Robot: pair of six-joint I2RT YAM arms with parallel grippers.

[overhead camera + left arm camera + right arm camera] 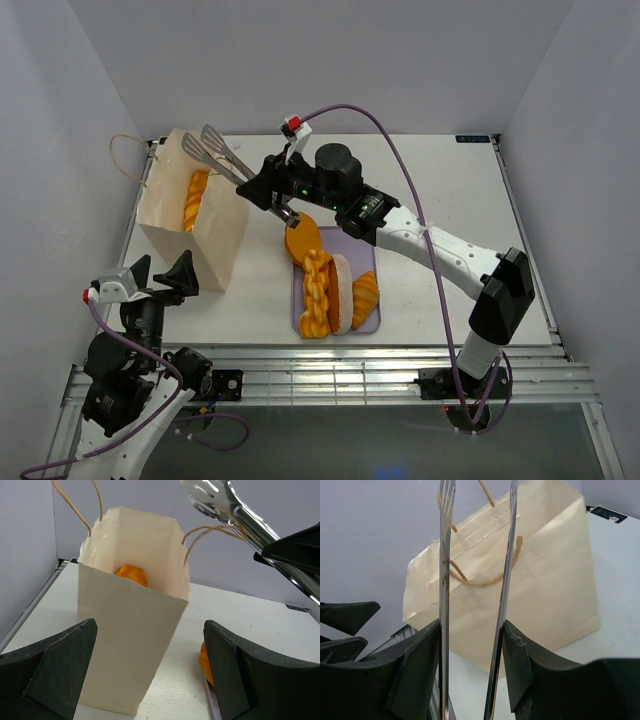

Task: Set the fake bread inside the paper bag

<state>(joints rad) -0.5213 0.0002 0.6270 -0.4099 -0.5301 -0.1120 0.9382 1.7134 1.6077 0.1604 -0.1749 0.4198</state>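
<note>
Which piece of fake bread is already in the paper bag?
The elongated orange loaf standing inside the paper bag, at its open top; the other pieces all lie on the lilac tray.

Your white worktop (450,190) is boxed in by plain pale grey walls (330,60) at its left, far and right edges. Silver metal rails (330,375) run along the near edge; a small dark label (473,139) sits at the far right corner.

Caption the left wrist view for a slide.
Open left tool faces the paper bag holding fake bread; metal tongs hover above.
</note>
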